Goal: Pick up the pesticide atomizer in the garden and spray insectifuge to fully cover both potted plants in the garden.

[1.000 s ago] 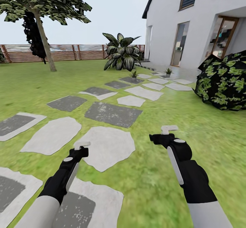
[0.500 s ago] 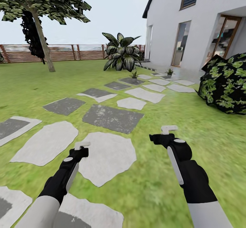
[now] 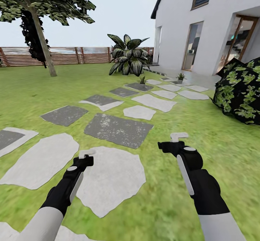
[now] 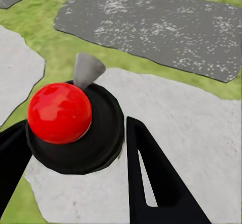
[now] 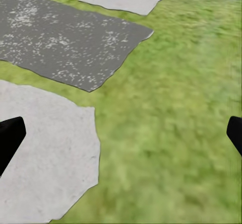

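Two potted plants stand far ahead on the stone path: one (image 3: 142,79) on a dark slab, the other (image 3: 180,76) nearer the house. My left gripper (image 3: 86,155) hovers over a pale slab. In the left wrist view its black fingers (image 4: 151,173) press both sides of a dark round thing (image 4: 103,133) with a red ball and a grey pointed spout, apparently the pesticide atomizer seen end-on. My right gripper (image 3: 178,137) hangs over the grass, its fingertips (image 5: 10,133) far apart with nothing between them.
Pale and dark stone slabs (image 3: 117,128) lead across the lawn towards the plants. A round leafy bush (image 3: 240,94) stands at the right, and a big broad-leaved plant (image 3: 128,56) behind the pots. Beyond are a tree (image 3: 39,35), a wooden fence (image 3: 72,55) and the white house (image 3: 202,28).
The whole view has moved forward along the path, so slabs slid towards the bottom and the bush shifted right. Both arms keep the same pose.
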{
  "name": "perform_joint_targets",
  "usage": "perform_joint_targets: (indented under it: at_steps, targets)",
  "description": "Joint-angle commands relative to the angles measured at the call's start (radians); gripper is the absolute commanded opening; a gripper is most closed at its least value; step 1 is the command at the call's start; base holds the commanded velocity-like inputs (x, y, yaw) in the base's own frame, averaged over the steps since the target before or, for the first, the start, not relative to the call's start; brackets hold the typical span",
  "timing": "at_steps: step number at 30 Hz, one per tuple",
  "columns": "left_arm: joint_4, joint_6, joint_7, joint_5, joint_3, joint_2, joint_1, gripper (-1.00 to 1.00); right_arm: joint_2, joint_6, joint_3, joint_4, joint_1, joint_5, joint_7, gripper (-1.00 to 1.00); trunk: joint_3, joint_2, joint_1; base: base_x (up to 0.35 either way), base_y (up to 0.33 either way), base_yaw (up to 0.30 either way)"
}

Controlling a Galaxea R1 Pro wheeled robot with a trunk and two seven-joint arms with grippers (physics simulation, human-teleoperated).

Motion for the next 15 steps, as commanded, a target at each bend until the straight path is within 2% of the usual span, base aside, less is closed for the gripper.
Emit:
perform_joint_targets:
  at_steps: [1,15]
  targets:
    - [-0.002,0.006,0.003,0.001,0.0,0.0,0.0,-1.0,0.0,0.005,0.001,-0.001,-0.001,-0.002,-0.007,1.0,-0.001,0.0,0.0,0.347,0.0,0.0]
    - [-0.002,0.006,0.003,0.002,0.0,0.0,0.0,-1.0,0.0,0.005,0.002,-0.001,-0.001,-0.002,-0.007,1.0,-0.001,0.0,0.0,0.347,0.0,0.0]
